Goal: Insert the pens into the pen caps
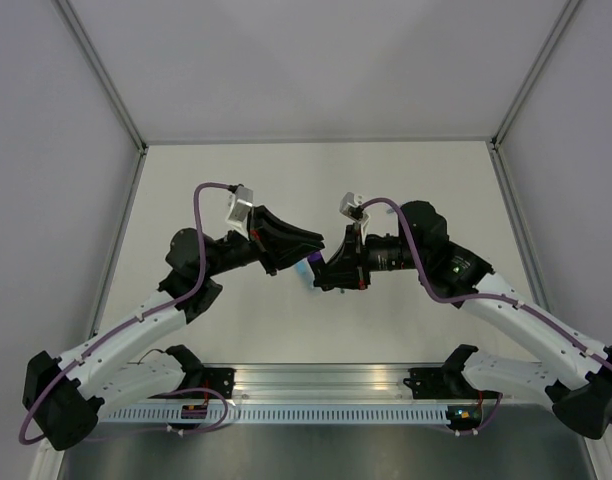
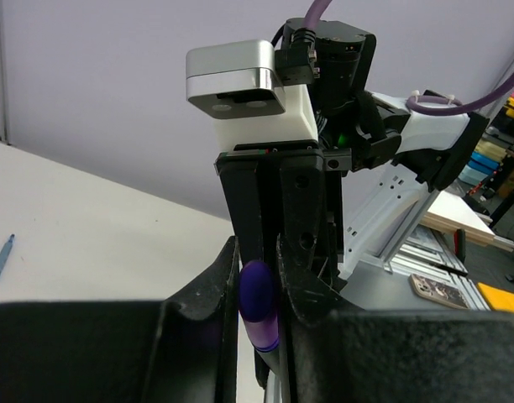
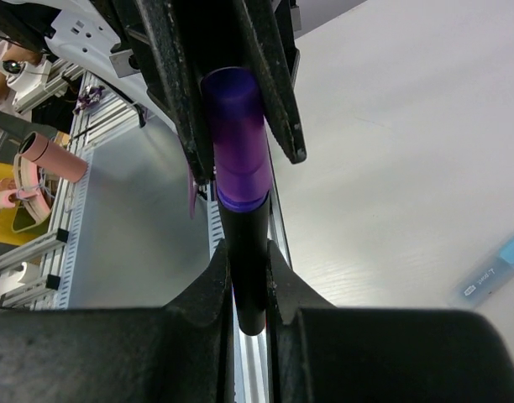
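Observation:
The two grippers meet tip to tip above the middle of the table. My right gripper [image 1: 323, 272] [image 3: 247, 273] is shut on the black marker [image 3: 249, 252] and holds its barrel. My left gripper [image 1: 308, 256] [image 2: 257, 273] is shut on the purple cap [image 2: 259, 302] [image 3: 233, 126]. The cap sits on the marker's end in line with the barrel, with no gap showing between them. A light-blue highlighter [image 3: 495, 269] lies on the table below the grippers. A thin blue pen [image 2: 1, 259] lies on the table farther off. The thin dark pen is mostly hidden under my right gripper, and the other caps are out of view.
The white table [image 1: 316, 180] is walled by grey panels at the back and both sides. An aluminium rail [image 1: 316, 385] with the arm bases runs along the near edge. The arms' purple cables [image 1: 201, 215] loop above them.

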